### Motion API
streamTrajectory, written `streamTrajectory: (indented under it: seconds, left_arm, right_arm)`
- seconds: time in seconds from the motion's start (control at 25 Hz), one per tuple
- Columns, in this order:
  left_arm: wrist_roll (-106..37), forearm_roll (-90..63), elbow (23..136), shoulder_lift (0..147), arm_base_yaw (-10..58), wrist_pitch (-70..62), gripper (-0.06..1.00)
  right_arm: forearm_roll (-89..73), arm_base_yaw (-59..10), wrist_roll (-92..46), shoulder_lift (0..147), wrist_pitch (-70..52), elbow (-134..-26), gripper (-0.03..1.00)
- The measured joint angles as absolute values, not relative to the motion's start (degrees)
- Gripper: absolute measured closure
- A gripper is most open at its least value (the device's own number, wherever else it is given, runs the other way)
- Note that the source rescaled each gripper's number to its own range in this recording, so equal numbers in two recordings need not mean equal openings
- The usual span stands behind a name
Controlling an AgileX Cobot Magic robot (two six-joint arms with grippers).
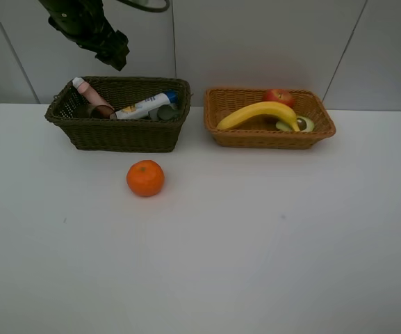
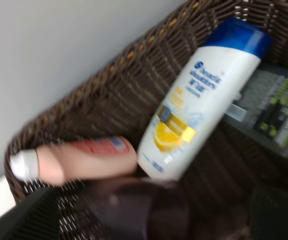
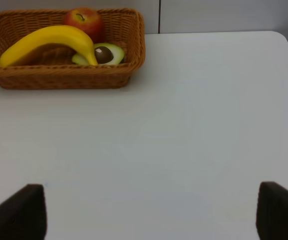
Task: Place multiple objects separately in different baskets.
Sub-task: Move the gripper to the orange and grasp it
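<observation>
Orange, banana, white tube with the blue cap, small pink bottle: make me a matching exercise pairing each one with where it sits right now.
Things:
1. orange
2. banana
3. white tube with the blue cap
4. small pink bottle

Places:
A. in the dark basket, leaning at its left end
B. on the bare table, in front of the dark basket
C. in the orange-tan basket, beside the red apple
D. in the dark basket, lying across its middle

Pairs: 1-B, 2-C, 3-D, 4-A

Beside the dark brown basket [image 1: 120, 132] lies a bright orange [image 1: 145, 178]; the tan basket [image 1: 269, 136] holds a yellow banana [image 1: 256, 113].
</observation>
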State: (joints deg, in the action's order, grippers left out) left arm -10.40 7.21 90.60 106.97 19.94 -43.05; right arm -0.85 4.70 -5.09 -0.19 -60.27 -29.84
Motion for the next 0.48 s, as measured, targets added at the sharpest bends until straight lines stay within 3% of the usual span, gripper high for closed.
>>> streamTrajectory:
  seconds: [0.48]
  left_arm:
    - [-7.83,-2.57,75.47,95.21,19.94,-46.06,-0.05]
  right_arm:
    - [-0.85,4.70,-5.09,-0.19,-60.27,-29.84,0.15]
